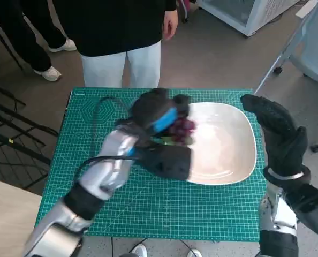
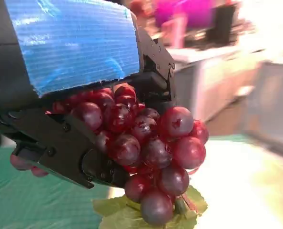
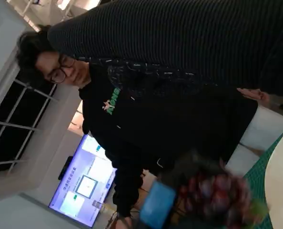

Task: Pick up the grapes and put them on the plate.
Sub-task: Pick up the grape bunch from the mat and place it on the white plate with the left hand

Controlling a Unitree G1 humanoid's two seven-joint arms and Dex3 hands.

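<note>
Head view, surface: we've got a green gridded cutting mat [image 1: 148, 209] covering the small table, with a wide white oval plate [image 1: 228, 155] on it.
Head view, hands: our blue-taped black left hand [image 1: 159, 115] grips the bunch of dark red grapes [image 1: 183, 128] over the plate's left edge. Our black-gloved right hand [image 1: 279, 136] hangs beside the plate's right rim, fingers loose, holding nothing.
Head view, room: grey floor [image 1: 212, 59], a person in white trousers [image 1: 121, 67] standing at the table's far side.
Left wrist view: fingers [image 2: 70, 148] clamped round the grapes, green leaves [image 2: 132, 210] underneath.
Right wrist view: a person in a black top [image 3: 179, 95], a lit screen [image 3: 84, 186] behind.

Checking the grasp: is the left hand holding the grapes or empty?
Holding: the left hand's fingers wrap the grapes, above the plate's edge.
</note>
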